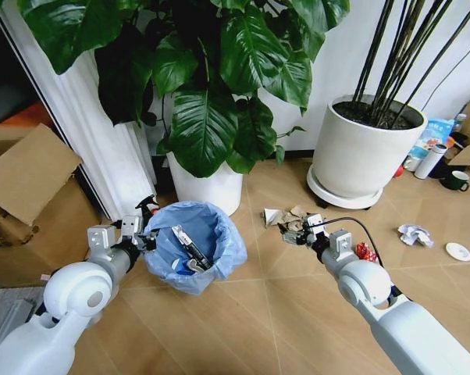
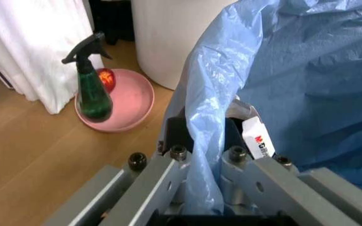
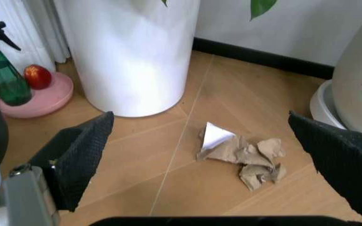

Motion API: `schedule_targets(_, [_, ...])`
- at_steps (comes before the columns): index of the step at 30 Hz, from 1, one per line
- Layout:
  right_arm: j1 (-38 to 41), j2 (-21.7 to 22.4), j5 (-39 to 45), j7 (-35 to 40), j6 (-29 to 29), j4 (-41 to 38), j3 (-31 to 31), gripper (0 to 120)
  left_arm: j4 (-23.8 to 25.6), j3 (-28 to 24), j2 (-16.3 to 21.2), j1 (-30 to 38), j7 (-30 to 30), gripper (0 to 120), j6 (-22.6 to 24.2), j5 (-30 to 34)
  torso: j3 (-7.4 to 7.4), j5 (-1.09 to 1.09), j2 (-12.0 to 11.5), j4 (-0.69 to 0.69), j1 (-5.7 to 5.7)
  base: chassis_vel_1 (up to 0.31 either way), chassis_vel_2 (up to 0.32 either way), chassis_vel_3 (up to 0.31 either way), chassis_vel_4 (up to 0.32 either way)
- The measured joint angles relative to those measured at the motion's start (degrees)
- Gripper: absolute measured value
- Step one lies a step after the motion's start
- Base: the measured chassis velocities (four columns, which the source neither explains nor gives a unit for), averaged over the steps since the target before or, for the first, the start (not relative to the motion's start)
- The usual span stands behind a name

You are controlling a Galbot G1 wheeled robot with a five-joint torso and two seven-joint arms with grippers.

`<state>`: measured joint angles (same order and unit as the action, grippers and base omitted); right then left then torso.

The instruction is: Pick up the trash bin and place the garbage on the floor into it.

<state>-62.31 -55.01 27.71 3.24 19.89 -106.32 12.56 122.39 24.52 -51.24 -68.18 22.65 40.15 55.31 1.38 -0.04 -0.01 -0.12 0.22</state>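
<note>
Wooden floor (image 1: 274,328) in herringbone boards, bounded by a white wall; two white pots stand along the wall, the nearer pot (image 1: 205,186) just behind the bin (image 1: 194,246), and cardboard lies at the floor's left edge.

Left gripper (image 1: 147,240): closed on the bin's left rim. In the left wrist view its fingers (image 2: 168,167) pinch rim and blue bag (image 2: 307,70) together, one finger outside and one inside. Flat wrappers already lie in the bin.

Right gripper (image 1: 296,233): jaws spread wide and empty, hovering low above the crumpled paper (image 1: 288,219), which lies right of the bin, near the floor's far edge. In the right wrist view the paper (image 3: 241,153) sits between the two pads (image 3: 77,157), slightly off toward the far pad.

Procedure for this step, as judged:
- Centre the jaws on the brown wad, not on the white corner
- Descend until the pads nearly touch the boards, then close; the paper is light and will compress
- Keep the bin level and near, with the bag mouth open

Remaining garbage: a red wrapper (image 1: 366,251) beside the right arm and white paper (image 1: 414,233) farther right. A spray bottle (image 3: 4,70) and pink dish (image 3: 39,99) by the pot are not garbage
</note>
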Motion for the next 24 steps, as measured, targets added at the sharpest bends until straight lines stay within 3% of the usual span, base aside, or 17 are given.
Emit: schedule_targets(24, [1.3,-0.5,-0.4,-0.1,-0.3,1.6,-1.0,100,-0.7,-0.1,-0.2,0.4,-0.4,0,-0.1,-0.1,0.00,0.01,0.0,-0.01,0.00,-0.077,0.072,0.070,-0.079])
